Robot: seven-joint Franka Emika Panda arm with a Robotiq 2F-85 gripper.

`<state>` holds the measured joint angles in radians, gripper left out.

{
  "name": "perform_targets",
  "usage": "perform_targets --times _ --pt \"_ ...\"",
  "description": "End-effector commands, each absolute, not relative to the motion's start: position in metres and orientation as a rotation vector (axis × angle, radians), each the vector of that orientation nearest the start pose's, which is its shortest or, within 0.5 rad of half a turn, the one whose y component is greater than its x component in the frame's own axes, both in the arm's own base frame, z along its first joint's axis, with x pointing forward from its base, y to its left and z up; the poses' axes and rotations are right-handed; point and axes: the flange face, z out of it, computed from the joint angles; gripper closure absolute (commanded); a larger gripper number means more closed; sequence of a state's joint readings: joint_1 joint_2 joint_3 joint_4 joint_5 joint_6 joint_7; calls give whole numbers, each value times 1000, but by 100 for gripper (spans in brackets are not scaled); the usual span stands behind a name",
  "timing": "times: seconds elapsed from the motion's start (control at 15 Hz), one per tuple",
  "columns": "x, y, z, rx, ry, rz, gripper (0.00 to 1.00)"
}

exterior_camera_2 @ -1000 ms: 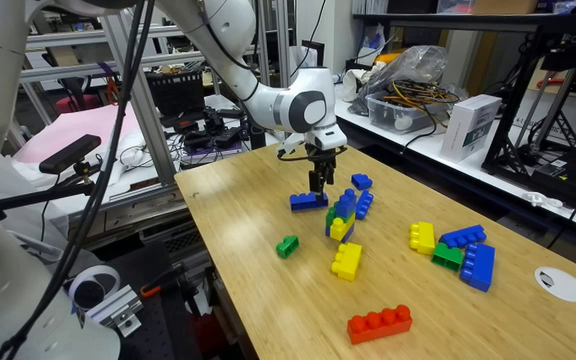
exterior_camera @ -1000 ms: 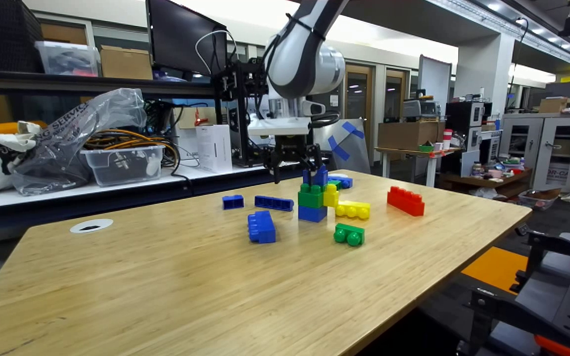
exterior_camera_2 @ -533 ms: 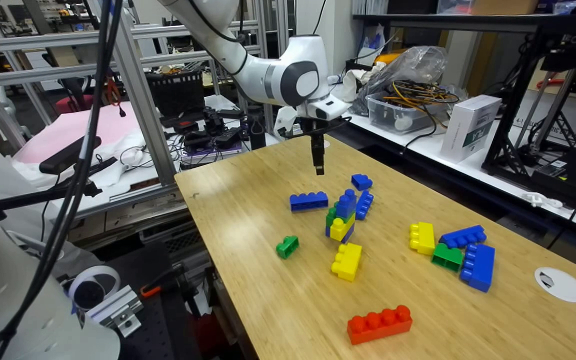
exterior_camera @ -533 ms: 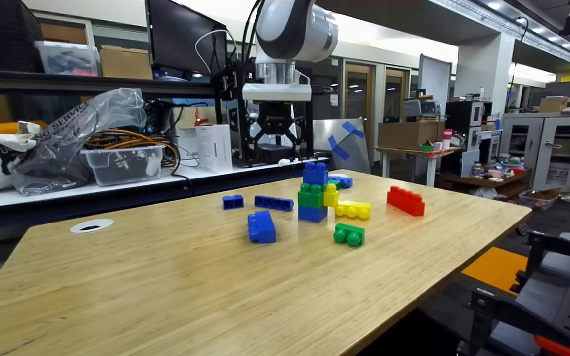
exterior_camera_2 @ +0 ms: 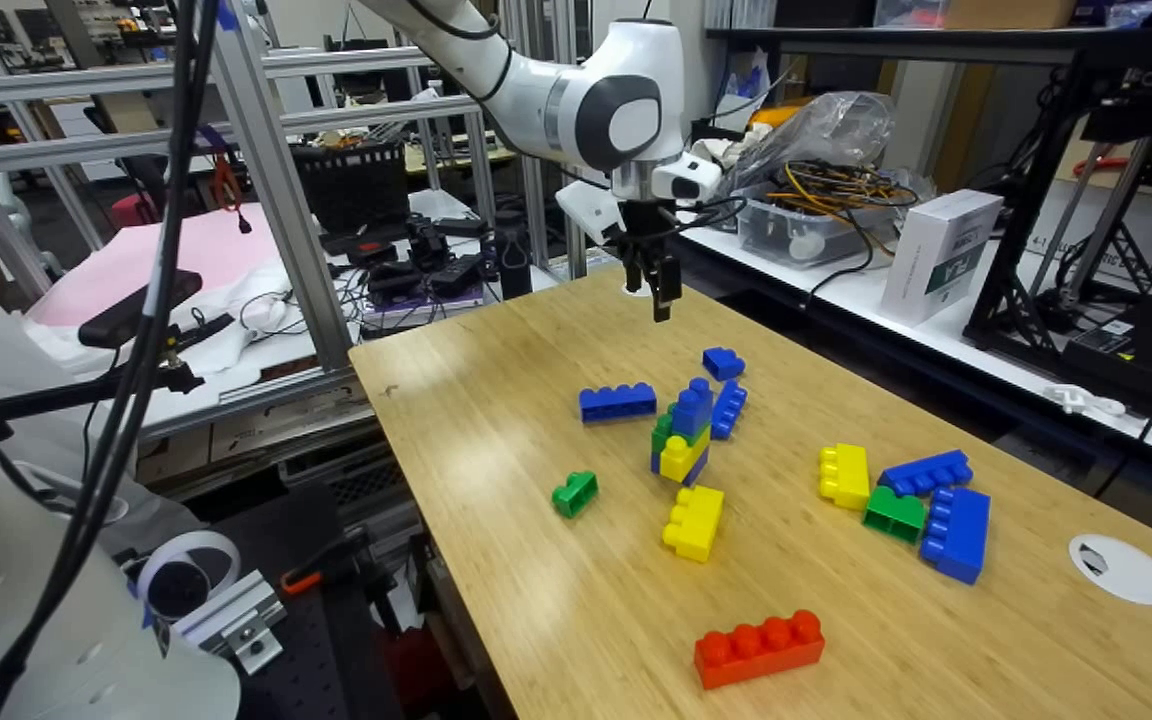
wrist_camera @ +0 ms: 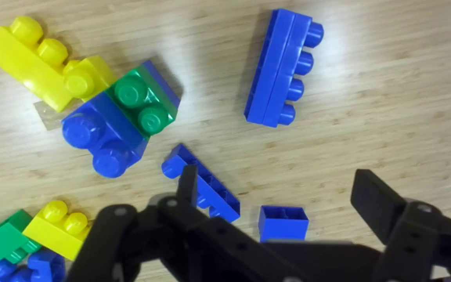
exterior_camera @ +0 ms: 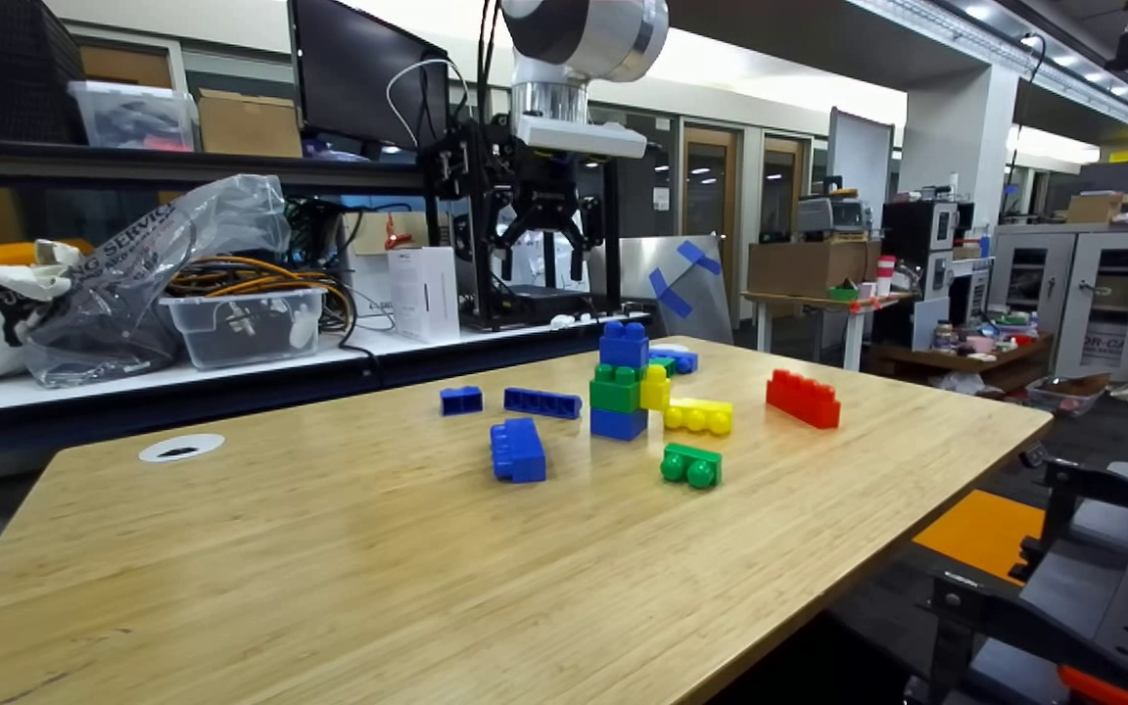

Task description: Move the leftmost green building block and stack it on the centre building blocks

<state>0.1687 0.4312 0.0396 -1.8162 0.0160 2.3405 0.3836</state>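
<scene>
The centre tower (exterior_camera_2: 684, 455) has a blue top brick (exterior_camera: 624, 350) over a yellow brick (exterior_camera_2: 678, 458), with blue at the base. A green brick (exterior_camera: 615, 390) sits in the tower beside the blue top brick; its two studs show bare in the wrist view (wrist_camera: 141, 103). A loose green brick (exterior_camera_2: 576, 492) lies on its side on the table, leftmost of the green ones in this exterior view, out of the wrist view. Another green brick (exterior_camera_2: 894, 513) lies in a far cluster. My gripper (exterior_camera: 541, 264) is open and empty, raised above the table, apart from all bricks; its fingers frame the wrist view (wrist_camera: 275, 182).
Loose blue bricks lie around the tower: one long (wrist_camera: 280, 68), one narrow (wrist_camera: 217, 192), one short (wrist_camera: 284, 223). A flat yellow brick (exterior_camera_2: 693, 523) lies near the tower's foot. A red brick (exterior_camera_2: 759, 650) lies farther off. A crowded shelf (exterior_camera: 358, 362) borders the table.
My gripper has risen from low beside the tower and moved away from it, turning a lot at the wrist. No brick has visibly moved.
</scene>
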Motion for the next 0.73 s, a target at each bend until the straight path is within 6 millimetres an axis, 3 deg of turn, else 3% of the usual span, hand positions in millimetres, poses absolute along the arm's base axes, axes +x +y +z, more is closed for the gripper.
perform_targets --times 0.0,0.27,0.67 --pt "645 128 325 -3088 50 16 0" --pt "648 120 338 -3110 -143 154 0" --pt "646 122 341 -3118 -98 118 0"
